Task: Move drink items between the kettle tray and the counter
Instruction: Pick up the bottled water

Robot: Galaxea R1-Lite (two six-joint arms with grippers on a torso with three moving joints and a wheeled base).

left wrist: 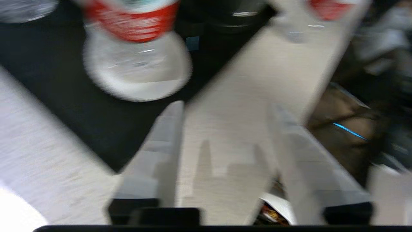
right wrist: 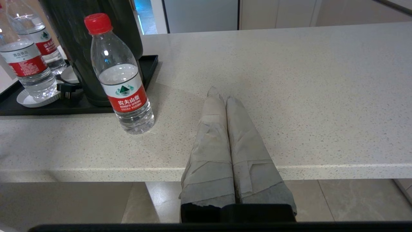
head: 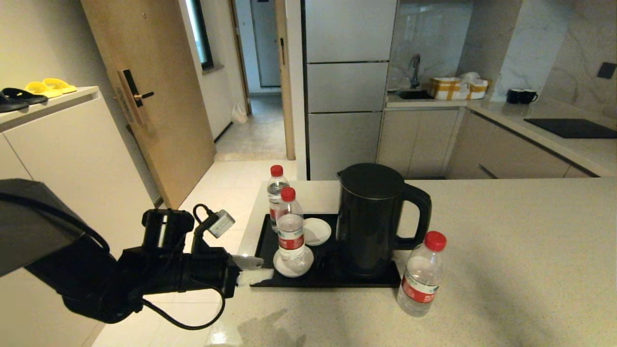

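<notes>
I'm holding the left gripper [head: 258,270] wide open at the kettle tray's [head: 262,241] near corner, beside a bottle [head: 291,226]; the right gripper [right wrist: 222,100] is sitting closed, empty

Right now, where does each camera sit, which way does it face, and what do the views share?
Head: above, looking down at the counter, tray and kettle; left arm shows.
Left wrist: behind the open left end effector, facing the tray corner and a bottle on a dish.
Right wrist: behind the shut right end effector, past the counter edge.
Shared: the counter bottle.

Three bottles [head: 290,226], two dishes [head: 315,231], one kettle [head: 371,219].
</notes>
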